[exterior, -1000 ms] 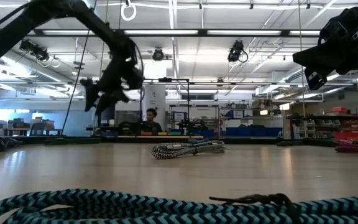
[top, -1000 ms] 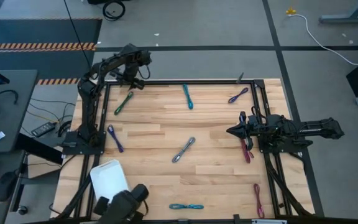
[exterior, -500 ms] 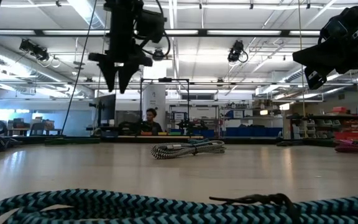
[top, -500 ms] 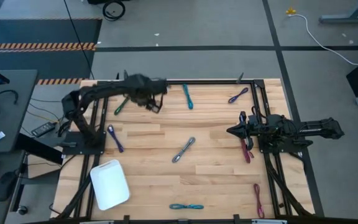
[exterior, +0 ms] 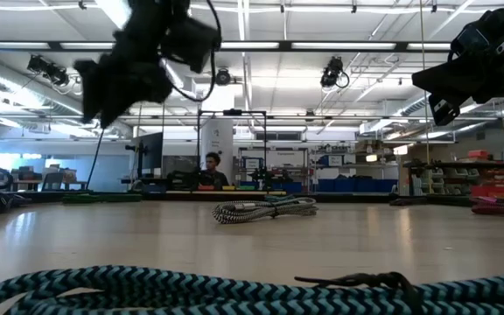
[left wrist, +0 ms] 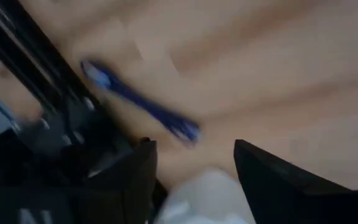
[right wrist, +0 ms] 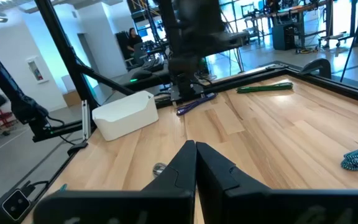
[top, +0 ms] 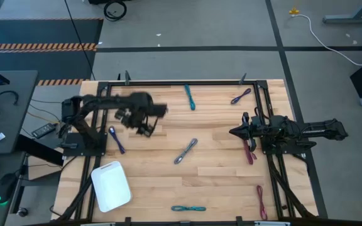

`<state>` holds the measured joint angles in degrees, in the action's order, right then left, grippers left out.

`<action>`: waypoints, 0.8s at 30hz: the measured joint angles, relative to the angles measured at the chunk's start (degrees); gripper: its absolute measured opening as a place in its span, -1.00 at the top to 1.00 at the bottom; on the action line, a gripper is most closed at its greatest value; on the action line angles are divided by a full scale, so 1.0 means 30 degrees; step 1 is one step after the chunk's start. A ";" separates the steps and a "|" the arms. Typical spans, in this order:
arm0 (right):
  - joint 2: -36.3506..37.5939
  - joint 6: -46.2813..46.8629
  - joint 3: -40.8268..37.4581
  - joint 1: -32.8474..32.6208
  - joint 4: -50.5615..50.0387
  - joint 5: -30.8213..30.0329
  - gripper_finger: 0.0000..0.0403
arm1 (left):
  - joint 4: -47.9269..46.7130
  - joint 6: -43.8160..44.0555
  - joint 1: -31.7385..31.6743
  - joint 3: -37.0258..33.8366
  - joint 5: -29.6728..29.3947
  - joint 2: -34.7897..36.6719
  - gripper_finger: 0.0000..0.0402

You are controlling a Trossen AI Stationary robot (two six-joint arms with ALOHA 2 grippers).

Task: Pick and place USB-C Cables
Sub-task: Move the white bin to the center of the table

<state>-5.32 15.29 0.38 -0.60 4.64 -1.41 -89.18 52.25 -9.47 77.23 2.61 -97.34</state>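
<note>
The shallow white plastic tray [top: 110,186] at about 7 o'clock on the wooden bench [top: 219,182] has nothing in it. Just beyond it lies the thin purple folded cable [top: 116,139], and the left claw [top: 144,124], fingers apart, hangs above, a bit toward 3 o'clock. It should line up over the cable's middle and come down gently. The right claw [top: 234,132], pinched together, waits at 3 o'clock.

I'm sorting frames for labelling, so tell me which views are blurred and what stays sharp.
High and low views: only the left arm is smeared. Left wrist view: all streaked, purple cable barely readable. Right wrist view: sharp on the white tray, but the left arm is blurred.
</note>
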 joint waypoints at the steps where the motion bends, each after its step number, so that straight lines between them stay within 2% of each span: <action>1: 0.0000 -0.0007 0.0000 -0.0005 0.0005 0.0001 0.95 | 0.0189 0.0852 0.0938 0.0000 0.0480 0.0126 -0.17; 7: 0.0000 -0.0007 0.0007 -0.0007 0.0061 -0.0007 0.95 | 0.0880 0.8090 0.6722 0.0000 0.3757 0.0394 -0.43; 11: -0.0007 -0.0005 0.0007 0.0000 0.0183 -0.0007 0.95 | 0.2112 1.3503 1.0246 0.0000 0.5037 0.0394 -0.53; 14: -0.0007 -0.0002 0.0007 0.0000 0.0289 -0.0007 0.95 | 0.4050 1.7055 1.2021 0.0007 0.4750 0.0387 -0.53; 20: -0.0007 0.0000 0.0007 0.0000 0.0280 -0.0007 0.95 | 0.4810 2.1950 1.3945 -0.0180 0.3980 0.0172 -0.48; 24: -0.0007 -0.0001 0.0007 -0.0001 0.0279 -0.0007 0.95 | 0.7804 2.4044 1.4711 -0.2389 0.3002 0.0198 -0.46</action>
<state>-5.34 15.29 0.40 -0.60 5.48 -1.43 -65.77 124.39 34.66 70.06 11.62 -96.75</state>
